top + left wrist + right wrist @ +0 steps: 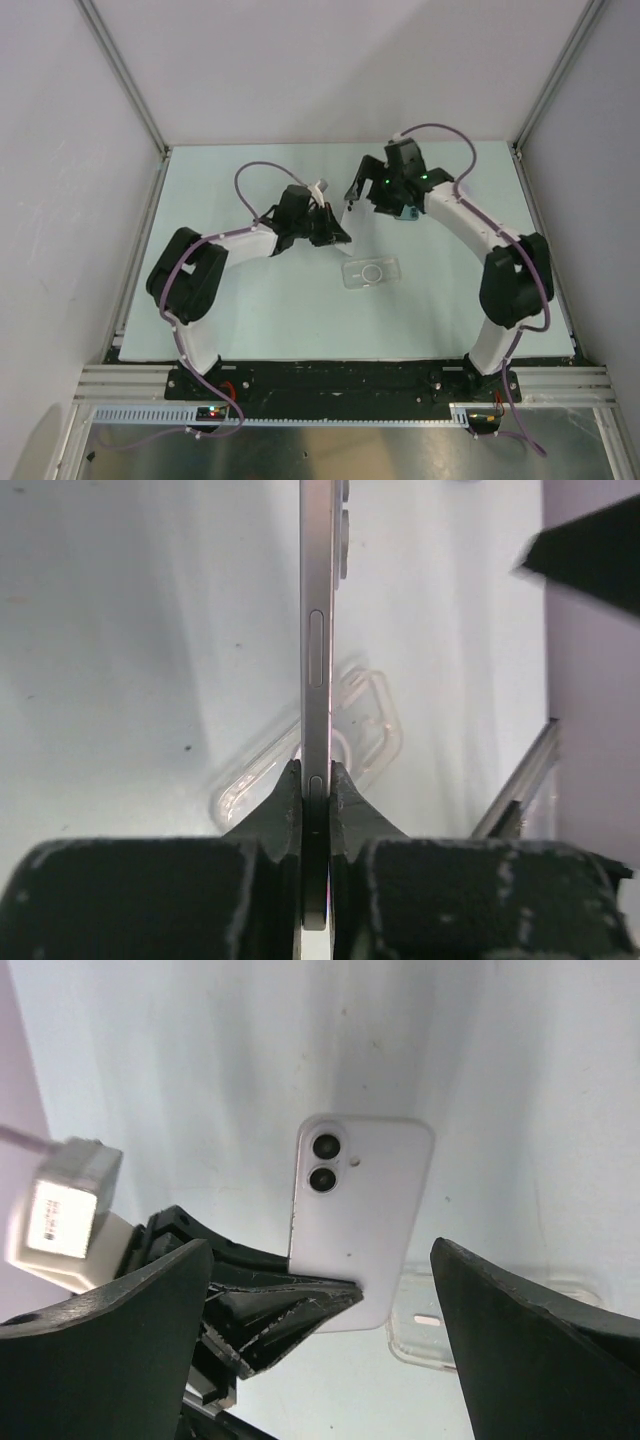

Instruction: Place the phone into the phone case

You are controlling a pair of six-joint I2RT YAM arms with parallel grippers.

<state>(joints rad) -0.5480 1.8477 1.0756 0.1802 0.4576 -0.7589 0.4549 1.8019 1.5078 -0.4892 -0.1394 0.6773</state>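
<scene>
The pale counter [250,320] carries two loose items, the clear phone case [370,273] and a teal object partly hidden by the right gripper. The case lies flat between the two arms and nearer their bases. I can't tell which face is up.

The phone [365,1210] is off the counter, standing on edge in the air just beyond the case, its lavender back and camera block turned toward the right wrist. The left gripper [317,780] has its fingers [285,805] pinched tight on the phone's lower end. The right gripper [320,1248] faces the phone's back with its fingers spread wide, touching nothing.

To my eye this is the carry stage: the phone is lifted but not yet seated. Next it needs tipping flat, back down, with the camera block lined up to the case's cut-out, then pressing in. The right arm could take over the phone or steady the case.
</scene>
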